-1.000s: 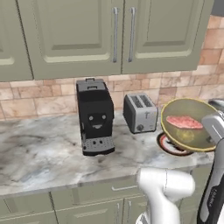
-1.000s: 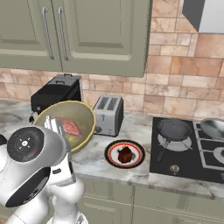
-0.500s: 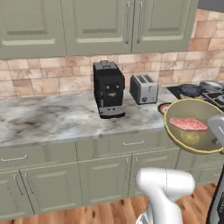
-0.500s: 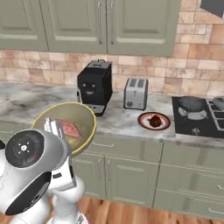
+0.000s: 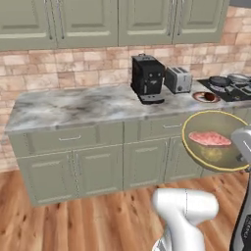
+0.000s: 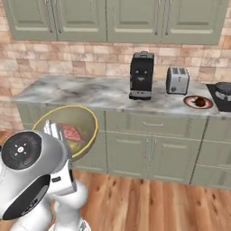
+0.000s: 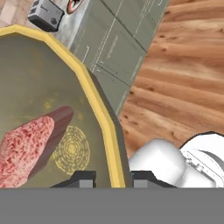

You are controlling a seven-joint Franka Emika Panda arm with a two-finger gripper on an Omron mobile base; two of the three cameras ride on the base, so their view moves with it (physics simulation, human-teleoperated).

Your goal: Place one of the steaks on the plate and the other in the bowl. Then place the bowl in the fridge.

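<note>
My gripper (image 7: pixel 113 178) is shut on the yellow rim of the olive-tan bowl (image 7: pixel 43 78), one finger inside and one outside. I hold the bowl (image 5: pixel 215 162) in the air in front of the counter, tilted toward the cameras. The pale pink raw steak (image 5: pixel 210 138) lies inside it, and the hand view shows this steak (image 7: pixel 26 148) close up. In the right base view the bowl (image 6: pixel 83 122) sits just above my arm. The dark steak (image 6: pixel 200 102) rests on the plate (image 6: pixel 191 104) on the counter beside the toaster. The fridge is out of view.
A black coffee machine (image 5: pixel 148 78) and a silver toaster (image 5: pixel 178 79) stand on the marble counter (image 5: pixel 73 105). A stove with pans (image 5: pixel 230 82) lies at its right end. Green cabinets run below, with wooden floor (image 5: pixel 73 220) between them and me.
The whole picture has shifted: the base has backed away from the counter, which now looks farther off with floor in front. The bowl with the raw steak stays in my grip.
</note>
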